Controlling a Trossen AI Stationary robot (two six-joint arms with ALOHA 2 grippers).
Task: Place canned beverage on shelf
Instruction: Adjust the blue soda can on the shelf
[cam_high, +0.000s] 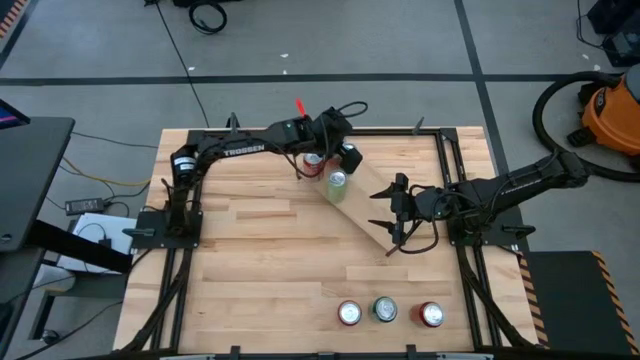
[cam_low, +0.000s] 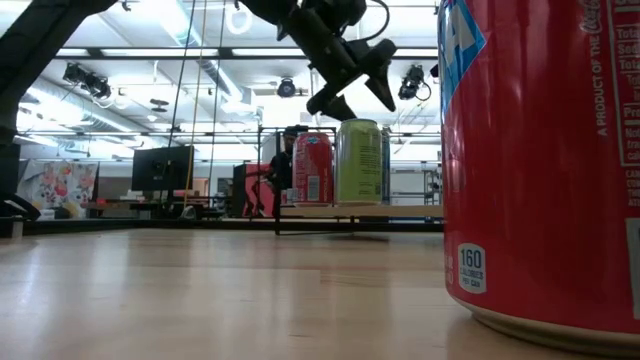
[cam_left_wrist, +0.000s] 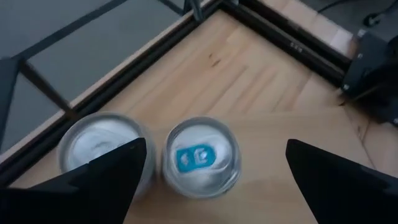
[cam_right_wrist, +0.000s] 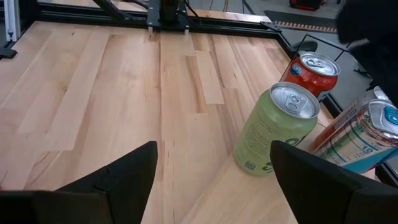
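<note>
Slatted light-wood tabletop (cam_high: 260, 250) fills the high view, ringed by grey floor with an orange vacuum (cam_high: 610, 110) off its right edge. White "TROSSEN" lettering shows on the left arm (cam_high: 240, 150). In the low view a big red can (cam_low: 545, 160) close to the camera bears "160" in a white badge and small white print I cannot read.

On the shelf (cam_high: 372, 205), a light board lying diagonally near the tabletop's far right corner, stand four cans at its far end: a red can (cam_right_wrist: 309, 73), a green can (cam_high: 337, 183) just beside it, a white can (cam_right_wrist: 367, 140) with a blue tab and striped label, and one more beside that. The left gripper (cam_low: 350, 85) hangs just above the white can, fingers spread wide, holding nothing. The right gripper (cam_high: 392, 215) waits over the shelf's near end, fingers likewise apart and empty.

Three more cans (cam_high: 390, 313) stand in a row near the tabletop's front edge, towards its right corner.
</note>
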